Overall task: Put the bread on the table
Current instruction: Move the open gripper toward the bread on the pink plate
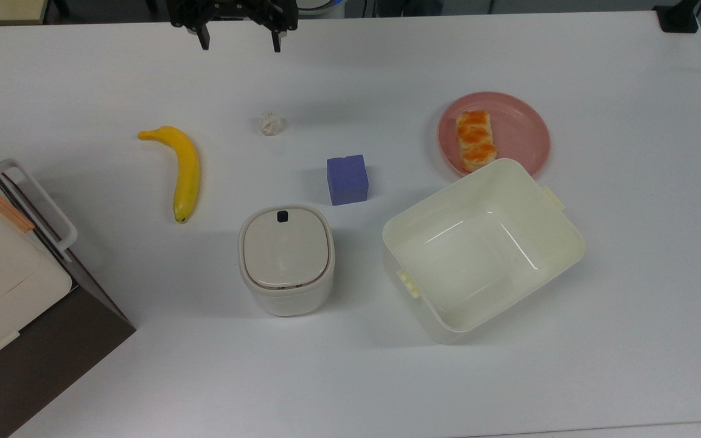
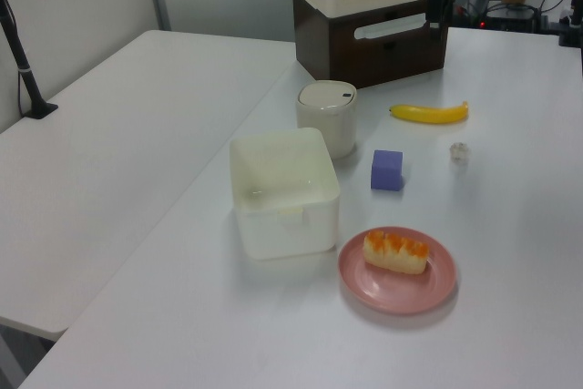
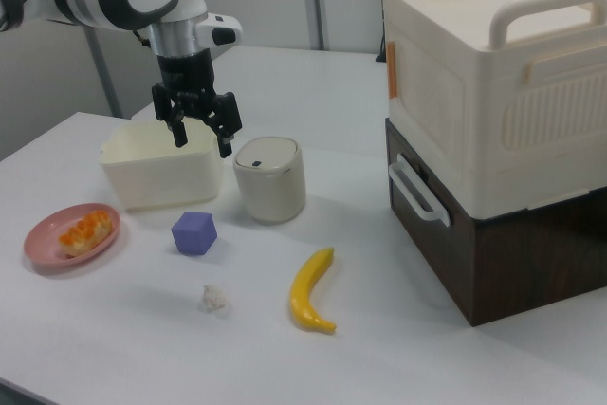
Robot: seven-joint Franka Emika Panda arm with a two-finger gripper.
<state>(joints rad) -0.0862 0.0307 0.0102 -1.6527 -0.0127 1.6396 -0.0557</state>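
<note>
I have the gripper [image 1: 240, 41] hanging over the table's [image 1: 630, 274] far edge in the top view, its two fingers spread wide apart and holding nothing. The bread [image 1: 475, 140] lies on the pink plate [image 1: 524, 131], on the plate's side toward the top view's left, and the plate sits toward the table's right edge in the top view, well apart from the gripper. Just below the plate in the top view I see the open cream bin [image 1: 484, 249], its rim close against the plate's edge. The purple cube [image 1: 347, 179] stands near the table's middle, with the lidded white canister [image 1: 286, 258] just beside it toward the near edge. The paper ball [image 1: 270, 123] and the banana [image 1: 181, 170] lie toward the top view's left, and the brown and cream cabinet [image 1: 16, 286] fills the table's near left corner.
</note>
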